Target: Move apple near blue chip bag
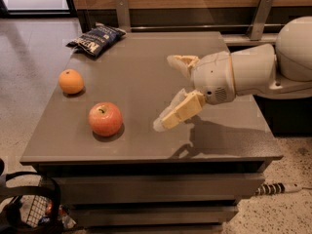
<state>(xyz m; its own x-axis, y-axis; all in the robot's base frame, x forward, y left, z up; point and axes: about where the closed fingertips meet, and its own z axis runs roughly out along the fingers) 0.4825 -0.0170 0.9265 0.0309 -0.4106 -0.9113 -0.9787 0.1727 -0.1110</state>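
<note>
The big grey table (229,143) fills most of the view. It has a flat top and stands on a speckled floor (29,101).

The white arm (253,71) comes in from the right side and reaches over the table. At its end is the gripper (165,92), up in the air over the middle of the table. Its two tan fingers (181,110) are spread wide apart, one high and one low, and there is nothing between them. It touches nothing. The low finger points down and toward the apple, with a gap of bare table between them.

The bag (97,38) is dark blue with white letters. It lies flat at the far left corner of the table, partly over the edge.

The apple (105,118) is red and sits near the front left of the table, stem up. It is well apart from the bag.

The orange (71,81) sits between the apple and the bag, close to the left edge.

A dark wire basket (29,204) is on the floor at the bottom left.
</note>
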